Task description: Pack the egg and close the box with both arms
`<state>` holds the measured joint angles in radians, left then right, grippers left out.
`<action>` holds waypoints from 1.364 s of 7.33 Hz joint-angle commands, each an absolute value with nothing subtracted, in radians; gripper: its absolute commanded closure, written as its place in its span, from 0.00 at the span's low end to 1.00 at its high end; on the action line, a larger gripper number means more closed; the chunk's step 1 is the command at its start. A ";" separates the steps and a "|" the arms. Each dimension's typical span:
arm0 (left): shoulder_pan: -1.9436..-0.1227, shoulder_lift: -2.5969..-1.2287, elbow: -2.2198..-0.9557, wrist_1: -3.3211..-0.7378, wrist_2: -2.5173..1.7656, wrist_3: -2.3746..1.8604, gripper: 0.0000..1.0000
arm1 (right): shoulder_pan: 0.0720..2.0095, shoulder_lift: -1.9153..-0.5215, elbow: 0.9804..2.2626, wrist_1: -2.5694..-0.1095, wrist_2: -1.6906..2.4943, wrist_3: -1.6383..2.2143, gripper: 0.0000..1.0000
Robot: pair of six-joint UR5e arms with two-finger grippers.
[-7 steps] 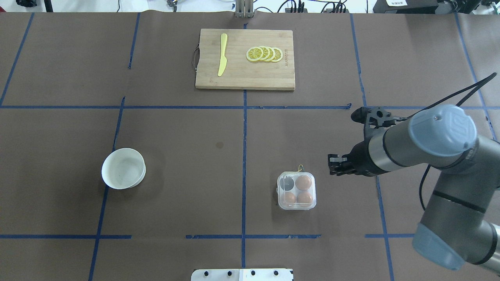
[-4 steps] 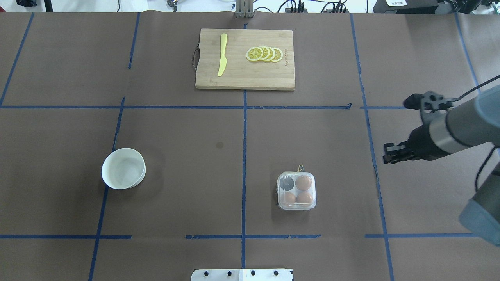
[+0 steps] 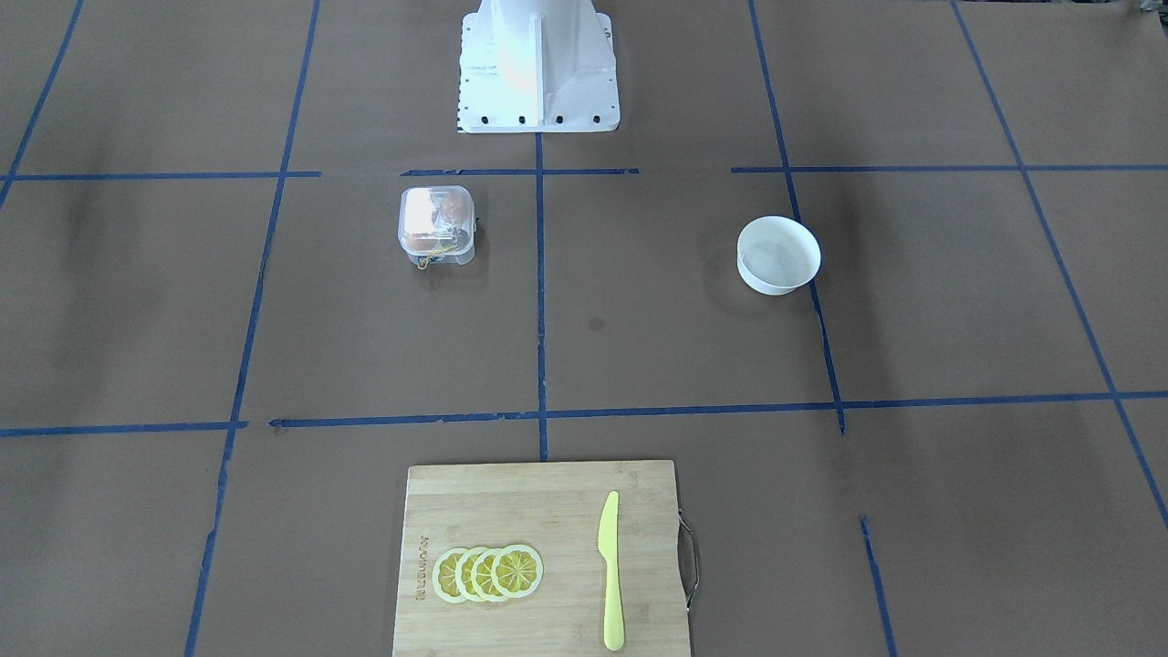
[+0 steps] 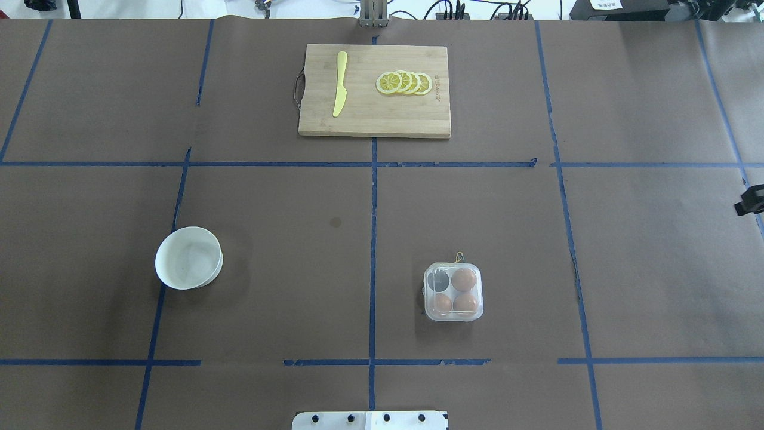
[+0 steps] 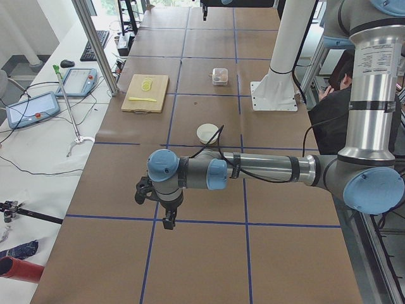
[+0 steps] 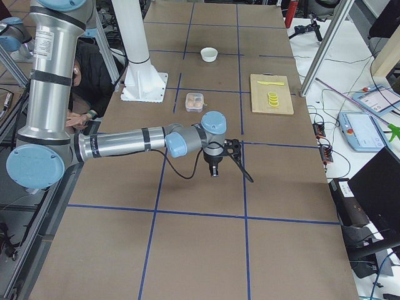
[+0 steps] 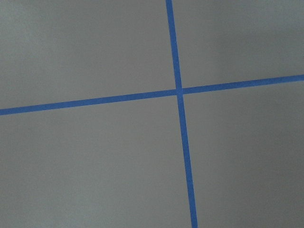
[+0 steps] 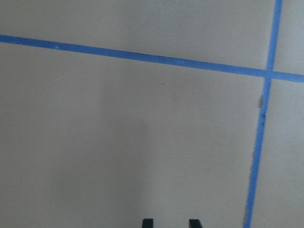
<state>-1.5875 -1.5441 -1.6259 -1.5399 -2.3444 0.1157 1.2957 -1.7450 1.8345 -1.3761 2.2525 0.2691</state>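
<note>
The clear box (image 4: 453, 291) stands right of the table's middle with its lid down and a yellow string at its far side. It also shows in the front view (image 3: 437, 225). Three tan-brown eggs lie in it, one being an egg (image 4: 464, 279) in the far right cell; the far left cell looks dark. My right gripper (image 8: 171, 223) is far to the right of the box, over bare table, its fingertips apart with nothing between them. My left gripper (image 5: 168, 221) hangs over the table's left end, far from the box; I cannot tell whether it is open or shut.
A white bowl (image 4: 188, 257) stands at the left. A wooden cutting board (image 4: 370, 116) at the far middle carries lemon slices (image 4: 404, 82) and a yellow knife (image 4: 339, 83). The white robot base (image 3: 537, 64) is at the near edge.
My right arm has drawn back to the right, away from the box, and has almost left the overhead view. The box and eggs have not moved.
</note>
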 commanded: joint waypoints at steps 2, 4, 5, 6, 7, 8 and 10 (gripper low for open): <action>-1.592 -1.502 -1.683 -1.531 -2.344 0.109 0.00 | 1.456 -1.741 1.709 -1.434 2.241 0.066 0.00; -1.592 -1.500 -1.684 -1.539 -2.342 0.113 0.00 | 1.512 -1.740 1.687 -1.440 2.240 0.003 0.00; -1.591 -1.502 -1.684 -1.540 -2.341 0.115 0.00 | 1.520 -1.738 1.683 -1.443 2.246 -0.008 0.00; -1.591 -1.502 -1.683 -1.539 -2.341 0.117 0.00 | 1.529 -1.750 1.681 -1.440 2.241 0.000 0.00; -1.591 -1.502 -1.683 -1.539 -2.341 0.117 0.00 | 1.546 -1.758 1.681 -1.439 2.238 0.003 0.00; -1.591 -1.502 -1.683 -1.539 -2.342 0.117 0.00 | 1.569 -1.753 1.683 -1.440 2.237 0.003 0.00; -1.591 -1.502 -1.683 -1.540 -2.344 0.118 0.00 | 1.591 -1.744 1.690 -1.481 2.253 0.003 0.00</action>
